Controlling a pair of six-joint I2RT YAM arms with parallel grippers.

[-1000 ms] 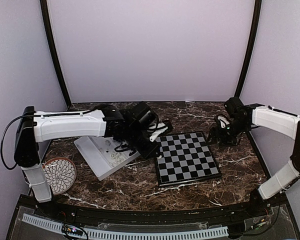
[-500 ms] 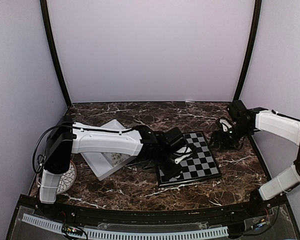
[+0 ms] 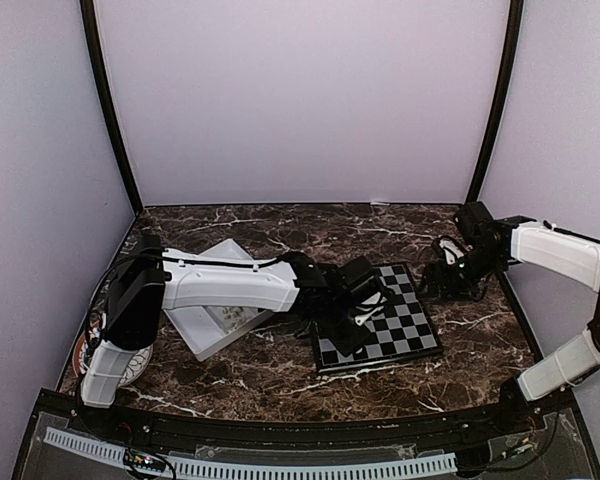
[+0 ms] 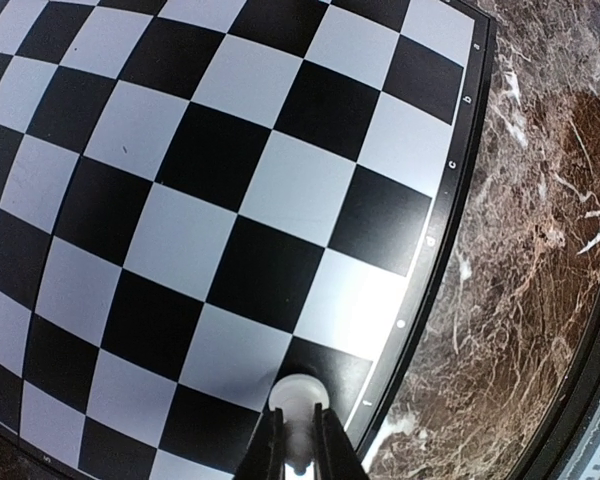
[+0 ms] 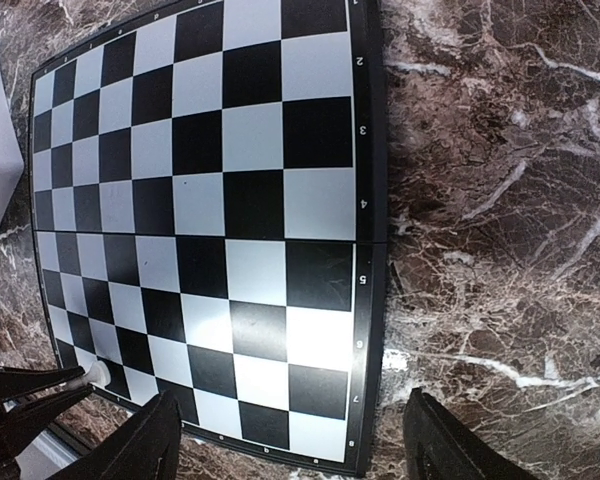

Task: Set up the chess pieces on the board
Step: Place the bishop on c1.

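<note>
the tray (image 3: 200, 335) lies just left of the board (image 3: 410, 325); the plate (image 3: 137, 362) farther left, nearer; one chess piece (image 4: 298, 395) over the board's near left corner.

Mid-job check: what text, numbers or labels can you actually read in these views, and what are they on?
All on the chessboard's dark border, right wrist view:
"2"
"3"
"4"
"5"
"7"
Between "5" and "7": one mark, too blurred to be sure.
Left wrist view: white marks on that border, too small to read.
Top view: nothing legible.
</note>
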